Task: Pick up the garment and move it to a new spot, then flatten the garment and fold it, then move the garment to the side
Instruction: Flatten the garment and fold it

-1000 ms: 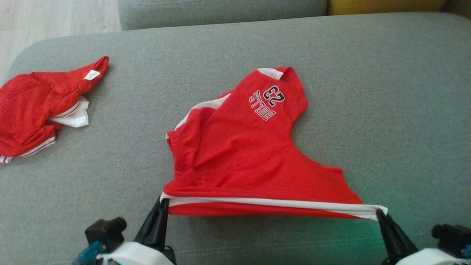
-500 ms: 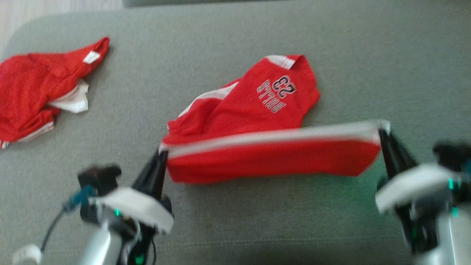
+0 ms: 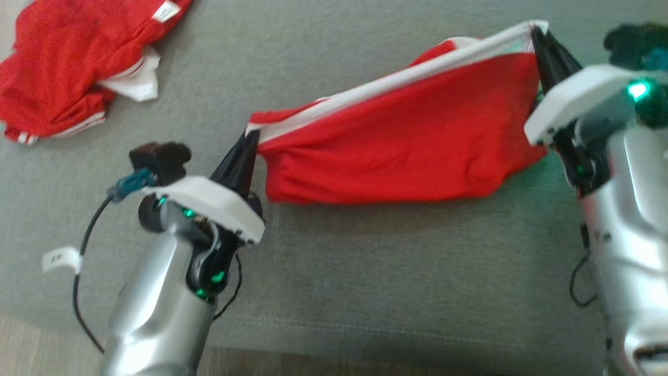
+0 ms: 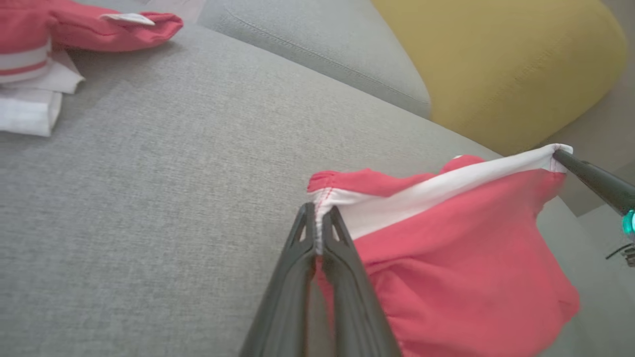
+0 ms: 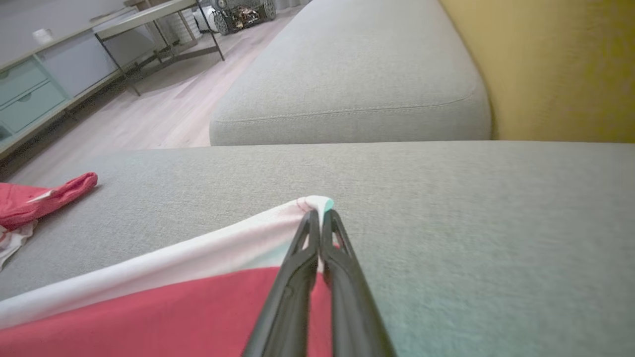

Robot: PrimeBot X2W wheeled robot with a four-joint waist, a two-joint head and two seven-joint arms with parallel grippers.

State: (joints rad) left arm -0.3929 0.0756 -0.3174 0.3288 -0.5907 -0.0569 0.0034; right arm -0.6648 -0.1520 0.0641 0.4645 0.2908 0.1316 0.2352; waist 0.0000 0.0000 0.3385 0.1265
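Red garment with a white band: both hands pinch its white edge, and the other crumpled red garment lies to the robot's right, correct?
No: the other crumpled red garment lies to the robot's left, as the head view shows. The left hand and right hand do pinch the white edge of the red garment with a white band.

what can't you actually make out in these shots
- garment: head view, its far side is hidden behind its own raised front panel.
- second red garment: head view, cut off by the top and left edges.
- right gripper: head view, motion blur smears its grip on the garment.
- clutter on the far floor: right wrist view, too small to identify.
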